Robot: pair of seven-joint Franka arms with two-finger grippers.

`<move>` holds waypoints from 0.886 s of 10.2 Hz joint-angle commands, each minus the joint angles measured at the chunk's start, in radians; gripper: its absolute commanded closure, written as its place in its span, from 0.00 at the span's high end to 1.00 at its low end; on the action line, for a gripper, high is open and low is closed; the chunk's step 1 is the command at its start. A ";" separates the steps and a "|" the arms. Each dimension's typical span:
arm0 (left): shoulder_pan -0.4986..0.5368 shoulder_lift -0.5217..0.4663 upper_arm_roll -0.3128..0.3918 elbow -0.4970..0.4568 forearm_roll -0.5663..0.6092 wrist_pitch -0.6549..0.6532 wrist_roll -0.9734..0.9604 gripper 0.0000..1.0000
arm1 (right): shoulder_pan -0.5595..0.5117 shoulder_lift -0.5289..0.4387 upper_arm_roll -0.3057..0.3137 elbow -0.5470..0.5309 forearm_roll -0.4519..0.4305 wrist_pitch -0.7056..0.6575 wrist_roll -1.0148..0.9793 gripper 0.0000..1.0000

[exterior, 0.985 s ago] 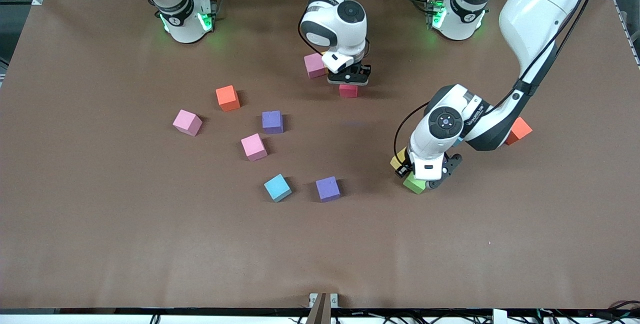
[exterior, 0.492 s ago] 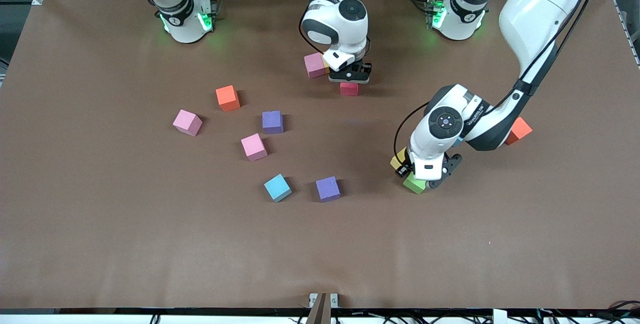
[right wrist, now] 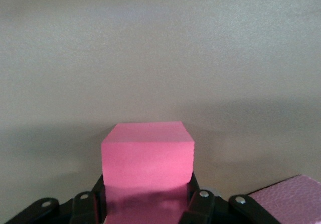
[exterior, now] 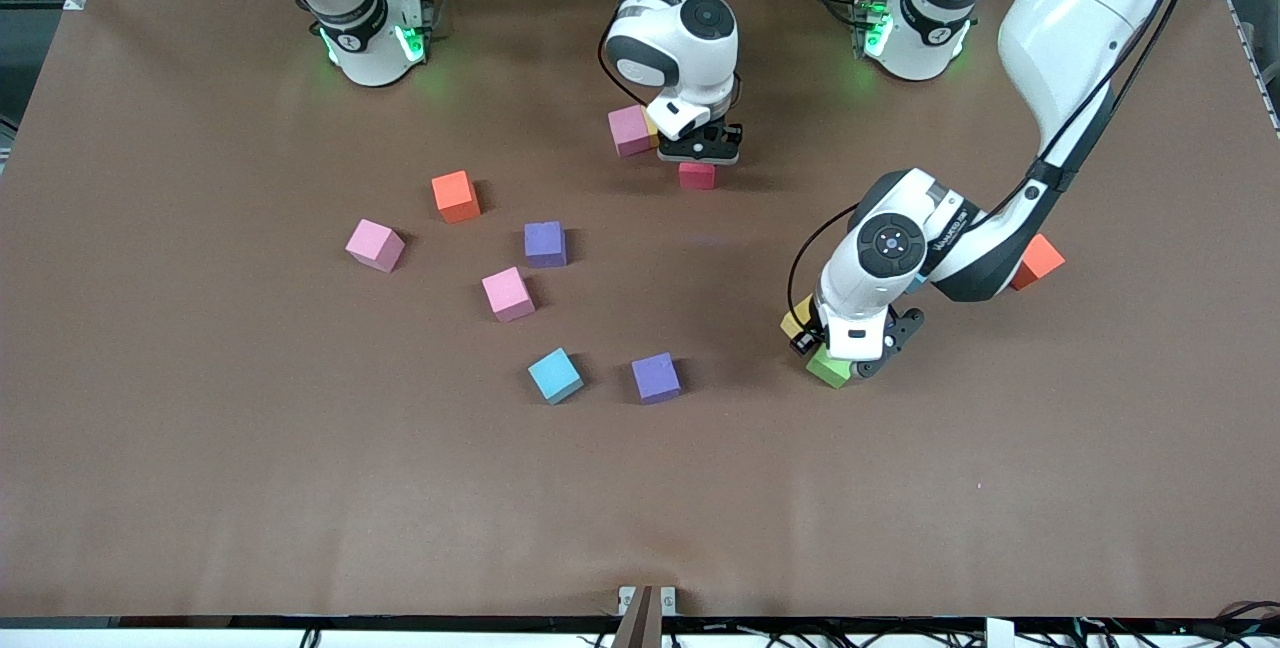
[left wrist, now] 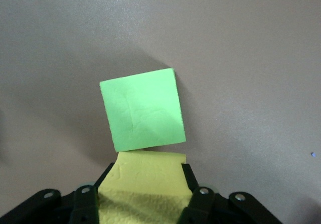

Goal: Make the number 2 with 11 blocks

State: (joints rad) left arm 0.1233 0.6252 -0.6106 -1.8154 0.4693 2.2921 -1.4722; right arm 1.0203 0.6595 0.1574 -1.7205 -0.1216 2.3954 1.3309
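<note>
Fingers of the left gripper (exterior: 838, 356) clench a yellow block (left wrist: 143, 184) touching the green block (exterior: 829, 366), which a careless lift could drag along, while the right gripper (exterior: 698, 154) seemingly grips a red block (exterior: 697, 175) beside that pink block (exterior: 628, 130).

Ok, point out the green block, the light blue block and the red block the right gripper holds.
green block (left wrist: 142, 108), left wrist view, middle of its top face
light blue block (exterior: 555, 375), front view, top face
red block (right wrist: 147, 156), right wrist view, front face
</note>
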 commanded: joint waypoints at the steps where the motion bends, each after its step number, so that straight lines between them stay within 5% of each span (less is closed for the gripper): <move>1: 0.009 -0.018 -0.009 -0.009 -0.026 -0.014 0.029 0.00 | 0.020 0.016 -0.009 0.010 0.011 -0.021 0.019 0.37; 9: 0.009 -0.016 -0.008 -0.009 -0.026 -0.014 0.029 0.00 | 0.020 0.015 0.004 0.009 0.011 -0.021 0.017 0.37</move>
State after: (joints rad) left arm 0.1233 0.6252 -0.6112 -1.8154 0.4693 2.2921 -1.4720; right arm 1.0242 0.6595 0.1601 -1.7197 -0.1216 2.3848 1.3309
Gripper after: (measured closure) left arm 0.449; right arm 0.405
